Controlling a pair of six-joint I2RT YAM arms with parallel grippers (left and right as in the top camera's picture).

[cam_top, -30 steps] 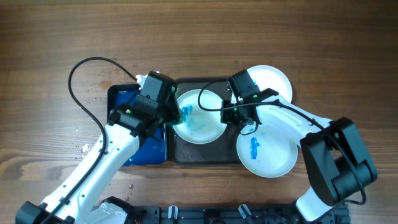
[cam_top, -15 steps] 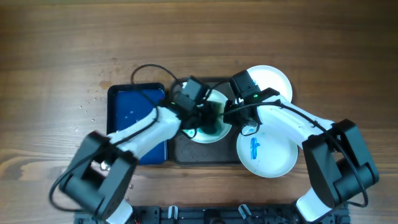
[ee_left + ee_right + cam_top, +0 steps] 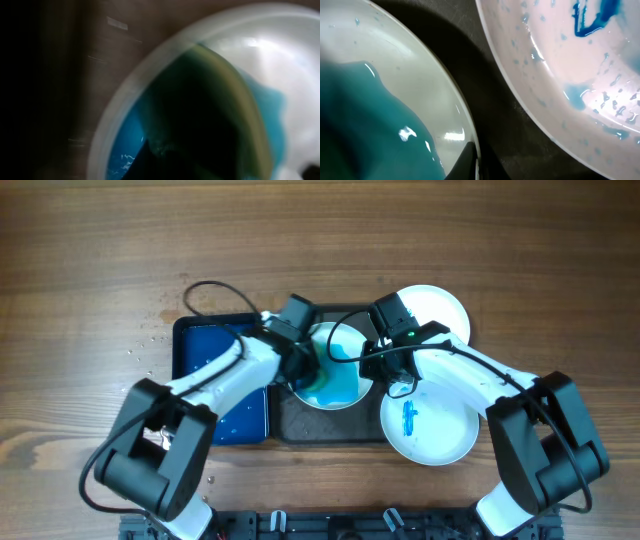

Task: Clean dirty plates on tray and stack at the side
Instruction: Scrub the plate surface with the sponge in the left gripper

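Note:
Three white plates lie on the dark tray (image 3: 296, 423). The middle plate (image 3: 345, 380) is covered with a wet blue smear. My left gripper (image 3: 306, 366) is shut on a green sponge (image 3: 200, 100) and presses it on this plate's left part (image 3: 280, 60). My right gripper (image 3: 376, 361) is shut on the same plate's right rim (image 3: 462, 115). The front right plate (image 3: 440, 435) bears a blue scribble and also shows in the right wrist view (image 3: 560, 65). The back right plate (image 3: 442, 308) looks plain white.
A smaller deep-blue tray (image 3: 215, 370) lies left of the dark tray, under my left arm. Water drops dot the wooden table (image 3: 140, 345) on the left. The dark tray floor (image 3: 490, 85) shows between the two plates.
My left arm swung from the blue tray onto the middle plate with the sponge. The blue scribble there has spread into a broad wet smear. The right gripper has stayed on the rim.

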